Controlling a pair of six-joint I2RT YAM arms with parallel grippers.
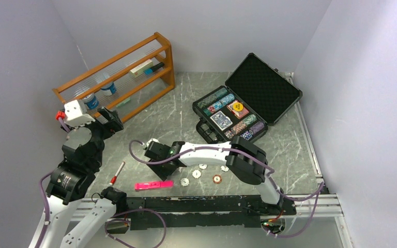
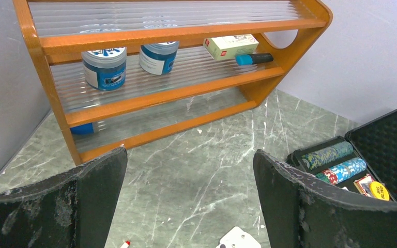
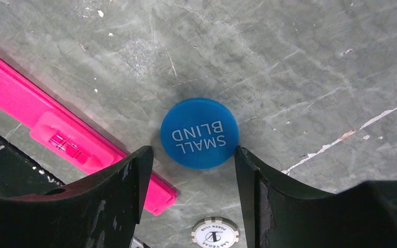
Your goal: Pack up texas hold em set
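The black foam-lined case (image 1: 269, 85) lies open at the back right, with rows of chip stacks (image 1: 218, 101), card decks (image 1: 221, 120) and a yellow button (image 1: 239, 109) in it. My right gripper (image 3: 192, 160) hangs low over the table, open. A blue "SMALL BLIND" button (image 3: 199, 133) lies flat just at its tips. The right fingertip is at the button's edge and the left one stands apart from it. Small white discs (image 1: 196, 173) and a red-rimmed chip (image 1: 216, 179) lie loose near the front. My left gripper (image 2: 190, 160) is wide open and holds nothing, well above the table.
A pink box cutter lies right beside my right gripper's left finger. A white poker chip (image 3: 215, 233) sits under the right wrist. A red-tipped pen (image 1: 117, 173) lies at the front left. A wooden shelf (image 1: 119, 72) with jars stands at the back left.
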